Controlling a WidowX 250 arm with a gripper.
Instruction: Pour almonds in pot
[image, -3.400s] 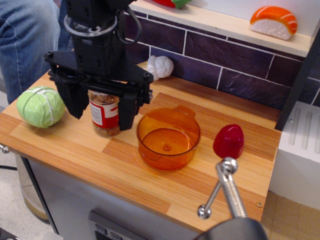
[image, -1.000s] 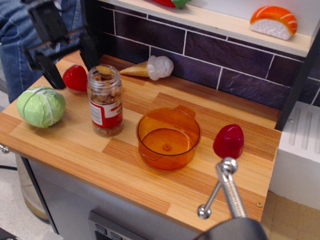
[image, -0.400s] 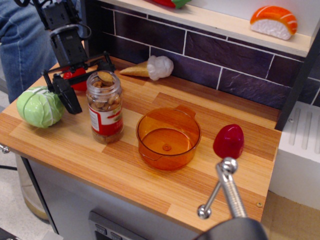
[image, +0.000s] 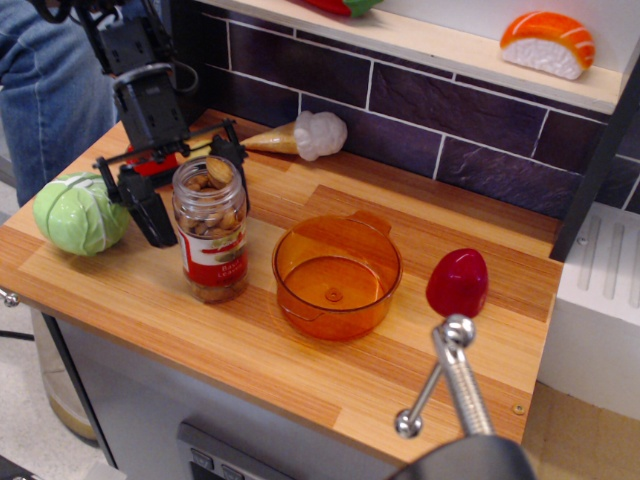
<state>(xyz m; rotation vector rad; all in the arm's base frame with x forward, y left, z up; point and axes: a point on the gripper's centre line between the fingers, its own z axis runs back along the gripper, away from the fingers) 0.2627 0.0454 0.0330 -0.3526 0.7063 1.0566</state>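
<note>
The almonds fill a clear jar (image: 212, 232) with a red-and-white label, standing open-topped on the wooden counter left of the pot. The pot (image: 336, 277) is translucent orange, with low walls, and is empty. My gripper (image: 198, 205) comes down from the upper left. It is open, with one black finger (image: 154, 212) left of the jar and the other behind the jar's right side. The jaws straddle the jar's upper half. I cannot tell whether they touch it.
A green cabbage toy (image: 80, 212) lies left of the gripper. A red toy (image: 150, 163) is partly hidden behind the arm. An ice-cream cone toy (image: 300, 135) lies by the back wall. Another red toy lies right of the pot, behind a metal rod. A person in jeans (image: 50, 90) stands at the left.
The gripper came down and tilted, moving in around the jar from behind. The jar has shifted a little toward the counter's front edge.
</note>
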